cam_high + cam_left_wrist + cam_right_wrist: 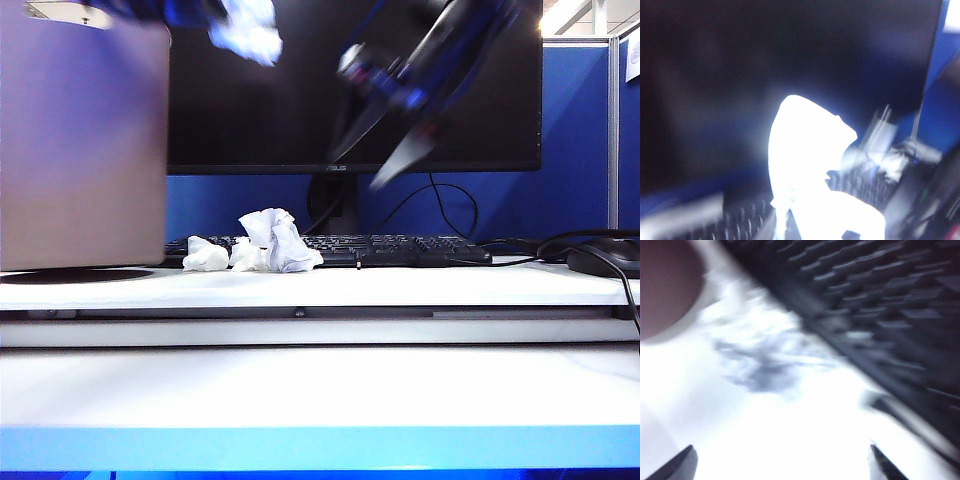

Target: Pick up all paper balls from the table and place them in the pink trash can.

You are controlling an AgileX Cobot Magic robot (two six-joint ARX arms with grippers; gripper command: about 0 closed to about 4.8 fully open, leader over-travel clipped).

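Observation:
A white paper ball (247, 32) hangs high in front of the dark monitor, close to the rim of the pink trash can (80, 140). My left gripper (215, 12) is a dark blur shut on it. The middle and lower part of the left wrist view is taken up by this ball (807, 165); the fingers do not show there. More paper balls lie in a cluster (265, 245) on the table (330, 285) in front of the keyboard. My right gripper (380, 150) is blurred above and right of them, open and empty. In its wrist view the gripper (780, 465) faces the blurred cluster (757, 352).
A black keyboard (400, 250) lies behind the cluster, with a monitor (450, 90) on its stand behind it. A black mouse (605, 258) and cables sit at the far right. In the right wrist view the keyboard (875, 305) and the can's base (665, 285) flank the paper.

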